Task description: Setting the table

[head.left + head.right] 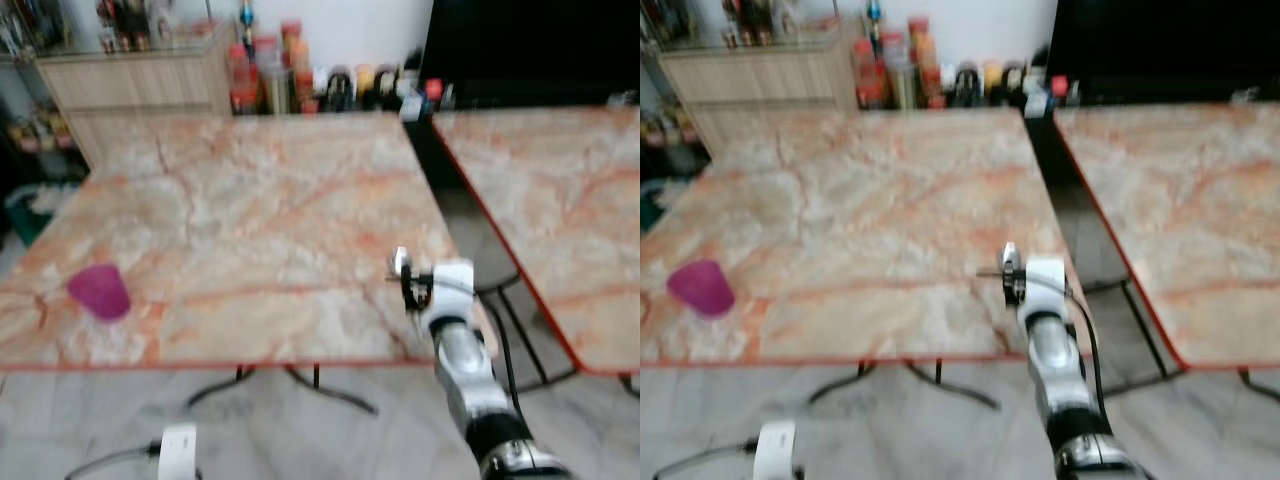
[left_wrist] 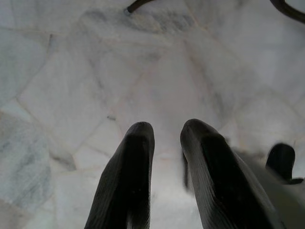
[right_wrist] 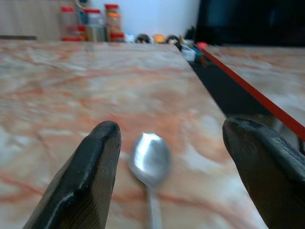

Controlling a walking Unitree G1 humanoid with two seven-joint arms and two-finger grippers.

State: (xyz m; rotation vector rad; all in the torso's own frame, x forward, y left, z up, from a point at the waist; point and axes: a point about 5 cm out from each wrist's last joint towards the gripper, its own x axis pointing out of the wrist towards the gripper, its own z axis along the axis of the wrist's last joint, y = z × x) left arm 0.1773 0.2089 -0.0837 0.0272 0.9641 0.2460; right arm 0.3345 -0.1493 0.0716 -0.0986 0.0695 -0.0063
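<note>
Spoon (image 3: pixel 150 160) is lying flat near the marble table's (image 1: pixel 250 200) front right edge — bowl pointing away toward the far jars (image 1: pixel 262 75), handle running back toward the wrist. It's looking shiny silver, blurred. Right gripper (image 3: pixel 171 162) is hovering just over it, fingers (image 3: pixel 93 167) spread wide apart, spoon bowl sitting between them. Pink cup (image 1: pixel 99 291) is standing well apart at the front left. Second table (image 1: pixel 560 200) is sitting beside. Left gripper (image 2: pixel 167 157) is hanging over floor tiles, fingers slightly parted — holding nothing.
</note>
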